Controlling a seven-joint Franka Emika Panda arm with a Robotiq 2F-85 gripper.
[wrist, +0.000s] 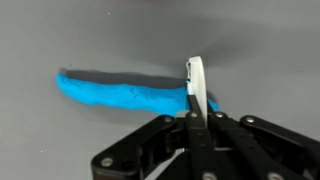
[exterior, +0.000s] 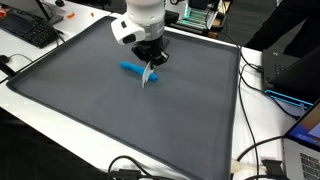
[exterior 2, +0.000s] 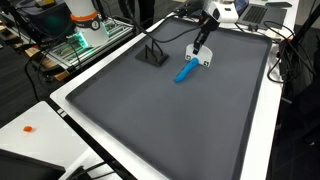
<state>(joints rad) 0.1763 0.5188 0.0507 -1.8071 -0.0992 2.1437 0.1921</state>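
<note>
My gripper (exterior: 150, 68) hangs over the grey mat and is shut on a thin white flat piece (wrist: 196, 84), held edge-on between the fingers. It shows as a white piece in both exterior views (exterior: 149, 77) (exterior 2: 205, 62). A long blue object (wrist: 120, 92) lies flat on the mat just beyond the fingertips, with the white piece over its one end. The blue object shows in both exterior views (exterior: 131, 68) (exterior 2: 186, 70).
The grey mat (exterior: 100, 100) has a raised rim. A small black stand (exterior 2: 152, 54) sits on the mat near its far edge. A keyboard (exterior: 28, 30), cables (exterior: 262, 150) and a laptop (exterior: 300, 70) lie around the mat.
</note>
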